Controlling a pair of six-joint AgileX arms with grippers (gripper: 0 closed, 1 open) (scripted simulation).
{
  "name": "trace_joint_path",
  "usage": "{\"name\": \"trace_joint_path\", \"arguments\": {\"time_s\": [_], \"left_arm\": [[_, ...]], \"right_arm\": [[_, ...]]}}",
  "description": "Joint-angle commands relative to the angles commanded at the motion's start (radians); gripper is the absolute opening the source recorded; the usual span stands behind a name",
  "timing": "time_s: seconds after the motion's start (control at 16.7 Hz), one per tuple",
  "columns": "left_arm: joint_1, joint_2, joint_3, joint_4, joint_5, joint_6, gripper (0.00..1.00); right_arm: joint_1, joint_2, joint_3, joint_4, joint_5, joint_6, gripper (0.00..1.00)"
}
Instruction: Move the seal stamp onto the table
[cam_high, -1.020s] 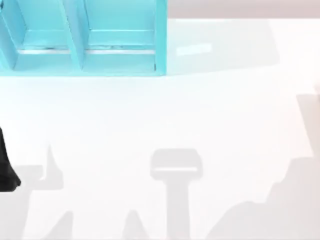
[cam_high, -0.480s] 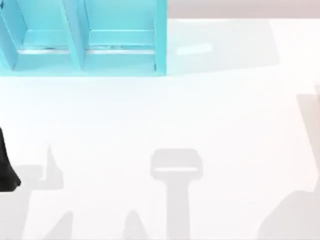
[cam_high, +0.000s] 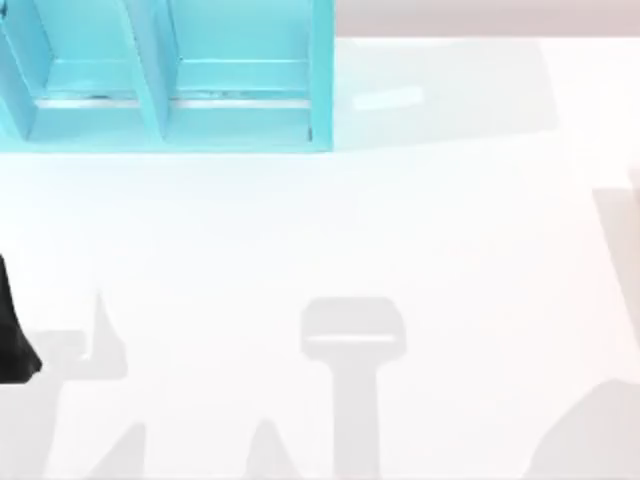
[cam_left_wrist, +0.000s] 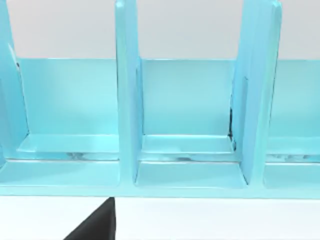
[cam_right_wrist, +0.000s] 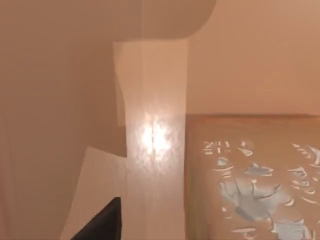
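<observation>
1. Shadow at the lower right of the table (cam_high: 330, 220) had drawn back a little toward the right edge since half a second before, and much farther than a second before.
2. The left arm (cam_high: 12, 335) had stayed parked at the table's left edge, and the turquoise shelf (cam_high: 165, 75) at the far left had not moved.
3. The right wrist view alone gave the seal stamp (cam_right_wrist: 240, 150): a tan-brown face very close to the camera, with a pale flaked mark (cam_right_wrist: 260, 192). Whether it stood on the shelf, on the table or in the air could not be told.
4. The left wrist view faced the shelf's open compartments above a strip of white table.
5. A dark wedge of the left gripper (cam_left_wrist: 97, 226) and one of the right gripper (cam_right_wrist: 102, 222) showed; for neither could I tell how far open it was or what it held.
</observation>
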Motion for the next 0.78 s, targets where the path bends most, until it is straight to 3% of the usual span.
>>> {"name": "trace_joint_path", "arguments": {"time_s": [0.66,0.78], "left_arm": [[0.0,0.0,0.0,0.0,0.0,0.0,1.0],[0.0,0.0,0.0,0.0,0.0,0.0,1.0]], "right_arm": [[0.0,0.0,0.0,0.0,0.0,0.0,0.02],[0.0,0.0,0.0,0.0,0.0,0.0,0.0]]}}
